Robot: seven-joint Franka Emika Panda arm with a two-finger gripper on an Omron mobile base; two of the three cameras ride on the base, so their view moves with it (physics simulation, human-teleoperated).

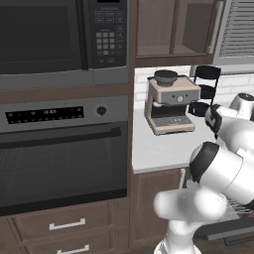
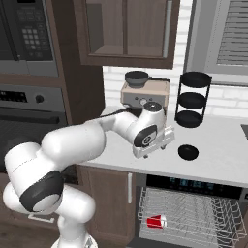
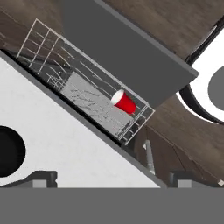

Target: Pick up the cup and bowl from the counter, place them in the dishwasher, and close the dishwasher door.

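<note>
The red cup (image 2: 156, 222) lies on its side in the pulled-out wire rack (image 2: 193, 213) of the dishwasher, below the counter (image 2: 218, 162). The hand view shows the cup (image 3: 124, 102) in the rack, with the dark grey dishwasher door (image 3: 127, 52) dropped open beyond it. The black bowl (image 2: 188, 152) sits on the counter just right of my gripper (image 2: 162, 144). In the hand view the bowl (image 3: 8, 151) is at the left edge. My gripper (image 3: 112, 179) hovers over the counter's front edge, open and holding nothing.
A beige coffee machine (image 2: 143, 94) stands at the back of the counter behind my hand. A black three-tier stand (image 2: 193, 99) is to its right. The oven (image 1: 59, 158) and microwave (image 1: 54, 34) fill the wall to the left.
</note>
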